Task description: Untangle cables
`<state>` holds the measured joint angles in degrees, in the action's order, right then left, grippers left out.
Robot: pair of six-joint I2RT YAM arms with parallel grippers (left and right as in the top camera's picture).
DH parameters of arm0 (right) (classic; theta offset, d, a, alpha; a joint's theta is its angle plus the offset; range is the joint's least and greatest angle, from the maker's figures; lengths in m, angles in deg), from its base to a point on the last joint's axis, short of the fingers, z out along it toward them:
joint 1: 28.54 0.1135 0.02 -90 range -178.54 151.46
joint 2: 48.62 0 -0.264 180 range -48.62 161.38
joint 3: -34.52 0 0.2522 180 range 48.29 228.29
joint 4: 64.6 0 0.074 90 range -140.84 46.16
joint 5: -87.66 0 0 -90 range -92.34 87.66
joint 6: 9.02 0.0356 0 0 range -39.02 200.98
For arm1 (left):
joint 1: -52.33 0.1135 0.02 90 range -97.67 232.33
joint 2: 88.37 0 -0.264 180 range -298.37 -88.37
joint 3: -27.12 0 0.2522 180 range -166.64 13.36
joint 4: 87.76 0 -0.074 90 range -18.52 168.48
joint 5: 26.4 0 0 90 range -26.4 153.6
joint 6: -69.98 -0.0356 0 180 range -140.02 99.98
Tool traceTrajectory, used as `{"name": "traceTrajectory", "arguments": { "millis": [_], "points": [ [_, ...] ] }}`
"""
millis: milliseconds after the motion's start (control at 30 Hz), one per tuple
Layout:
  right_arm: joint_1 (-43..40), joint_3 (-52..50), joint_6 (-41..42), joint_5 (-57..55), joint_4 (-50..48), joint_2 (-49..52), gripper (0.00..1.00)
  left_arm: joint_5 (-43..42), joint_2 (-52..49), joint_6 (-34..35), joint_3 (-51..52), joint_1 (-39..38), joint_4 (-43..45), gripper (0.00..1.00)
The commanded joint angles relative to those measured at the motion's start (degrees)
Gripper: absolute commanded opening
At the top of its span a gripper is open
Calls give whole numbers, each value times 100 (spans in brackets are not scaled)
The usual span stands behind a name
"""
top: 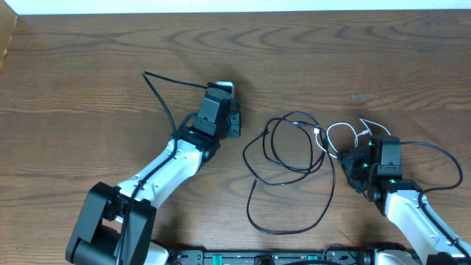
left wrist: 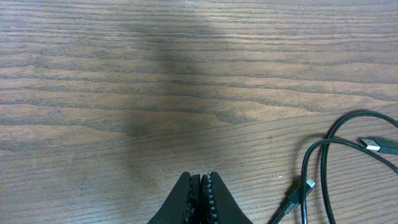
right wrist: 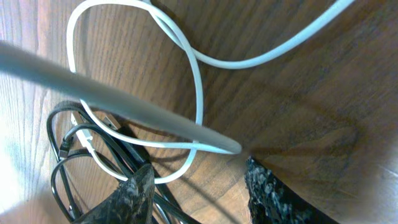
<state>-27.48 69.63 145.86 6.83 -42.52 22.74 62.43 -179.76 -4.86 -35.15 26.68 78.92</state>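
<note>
The long black cable (top: 288, 168) lies in loose loops at mid-table, and the white cable (top: 344, 132) curls just to its right, overlapping it. My left gripper (top: 223, 90) is shut and empty left of the loops; its wrist view shows the shut fingers (left wrist: 200, 186) with black cable (left wrist: 322, 165) and a plug end (left wrist: 309, 184) to the right. My right gripper (top: 346, 156) is open over the white cable. In its wrist view the fingers (right wrist: 199, 180) straddle a white loop (right wrist: 199, 93), with black strands (right wrist: 65, 155) at the left. A blurred pale strand crosses close to that camera.
A thick black arm wire (top: 160, 99) arcs up from the left arm, and another (top: 441, 156) loops right of the right arm. The table's far edge (top: 235, 10) runs along the top. Bare wood lies ahead of the left gripper (left wrist: 186, 74).
</note>
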Motion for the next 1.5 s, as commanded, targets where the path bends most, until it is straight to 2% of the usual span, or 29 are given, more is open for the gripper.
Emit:
{"name": "traceTrajectory", "arguments": {
  "millis": [0,367,533,867,1000,1167,1467],
  "points": [
    [136,-166,133,-468,-33,96,45,22,79,-28,-74,20,11,9],
    [389,-166,387,-671,-457,776,43,22,79,-31,-74,20,11,8],
    [389,-166,389,-693,-546,1078,31,22,79,-28,-74,20,11,8],
    [389,-166,387,-691,-584,1106,29,22,79,-28,-74,20,11,8],
    [387,-166,387,-693,-586,1106,26,22,79,-31,-74,20,11,8],
    [387,-166,385,-713,-584,1106,18,22,79,-31,-74,20,9,8],
    [387,-166,385,-713,-584,1106,18,22,79,-31,-74,20,9,8]
  ]
}}
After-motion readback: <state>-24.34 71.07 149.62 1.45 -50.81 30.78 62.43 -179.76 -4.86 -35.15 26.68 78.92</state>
